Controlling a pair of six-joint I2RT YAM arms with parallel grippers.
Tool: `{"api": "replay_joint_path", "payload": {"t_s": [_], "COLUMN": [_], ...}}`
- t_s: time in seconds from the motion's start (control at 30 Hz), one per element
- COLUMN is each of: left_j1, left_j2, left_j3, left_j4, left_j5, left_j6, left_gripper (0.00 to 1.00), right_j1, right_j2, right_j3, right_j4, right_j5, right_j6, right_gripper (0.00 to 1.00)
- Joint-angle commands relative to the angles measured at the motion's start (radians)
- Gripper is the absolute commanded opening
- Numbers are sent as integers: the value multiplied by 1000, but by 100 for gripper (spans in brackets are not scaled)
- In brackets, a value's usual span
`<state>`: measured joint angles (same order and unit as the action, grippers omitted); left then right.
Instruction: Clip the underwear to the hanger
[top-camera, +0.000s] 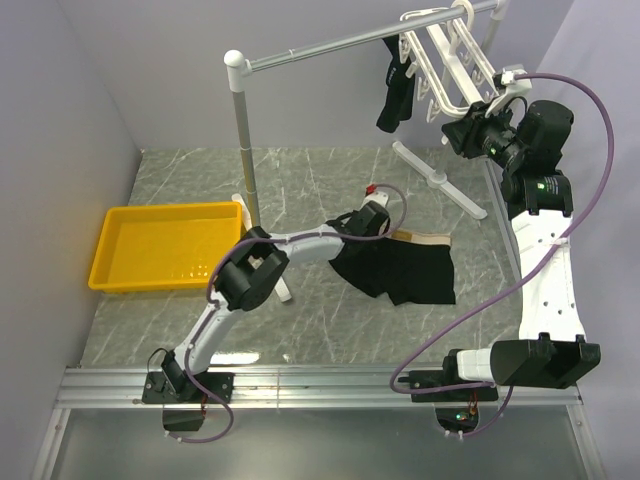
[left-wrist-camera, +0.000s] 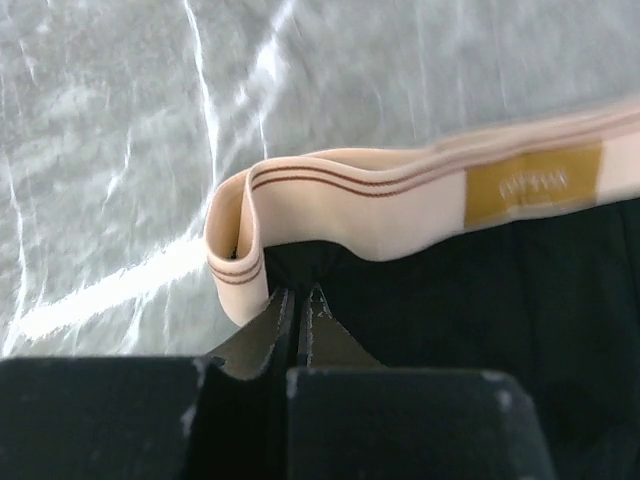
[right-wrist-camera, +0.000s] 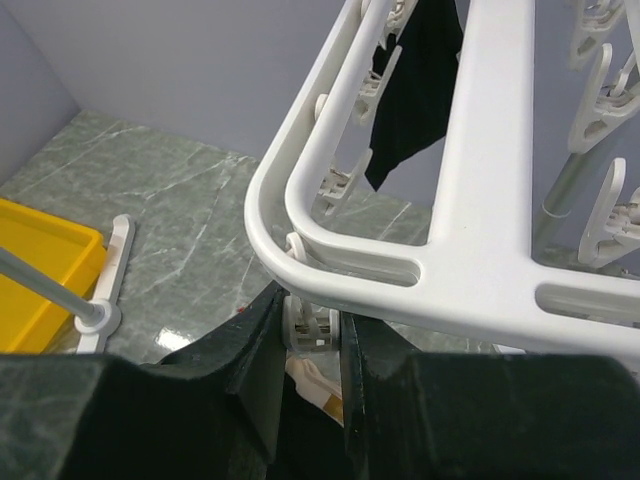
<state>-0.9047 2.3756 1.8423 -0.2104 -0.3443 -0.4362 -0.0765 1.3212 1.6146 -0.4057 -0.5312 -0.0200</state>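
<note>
The underwear (top-camera: 405, 270), black with a tan waistband (left-wrist-camera: 400, 195), lies on the marble table right of centre. My left gripper (top-camera: 387, 230) is down at its upper left corner. In the left wrist view its jaws (left-wrist-camera: 300, 298) are shut on the black cloth just under the folded end of the waistband. The white hanger (top-camera: 450, 60) hangs from the rail at the top right. My right gripper (top-camera: 462, 132) is raised under the hanger's near corner (right-wrist-camera: 330, 250). Its fingers (right-wrist-camera: 262, 350) press both sides of a small white clip (right-wrist-camera: 318, 325) dangling there.
A yellow tray (top-camera: 165, 245) sits at the left. The grey rail stand's posts rise left and right of centre, and one white foot (top-camera: 440, 180) lies behind the underwear. A small all-black garment (top-camera: 393, 95) hangs clipped on the hanger's left side.
</note>
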Motion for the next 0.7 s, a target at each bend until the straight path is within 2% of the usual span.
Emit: {"api": "replay_joint_path", "payload": {"t_s": [0.0, 0.07, 0.17, 0.5, 0.67], "left_j1": [-3, -3, -8, -19, -19], "left_j2": [-154, -228, -268, -317, -377], "left_j3": [-173, -222, -259, -330, -359], "left_j4": [236, 409, 543, 839, 931], "left_j5": [105, 120, 171, 281, 410], "left_j6": [112, 187, 283, 470, 536], "left_gripper": [0, 0, 0, 0, 0], "right_j1": [3, 1, 3, 3, 3], "right_j2": [-25, -27, -28, -34, -39], "right_j3": [-2, -4, -7, -24, -42], "right_j4": [25, 30, 34, 42, 48], "right_j5": [-4, -10, -12, -18, -30], "right_j6": [8, 18, 18, 55, 61], "right_gripper": [0, 0, 0, 0, 0]}}
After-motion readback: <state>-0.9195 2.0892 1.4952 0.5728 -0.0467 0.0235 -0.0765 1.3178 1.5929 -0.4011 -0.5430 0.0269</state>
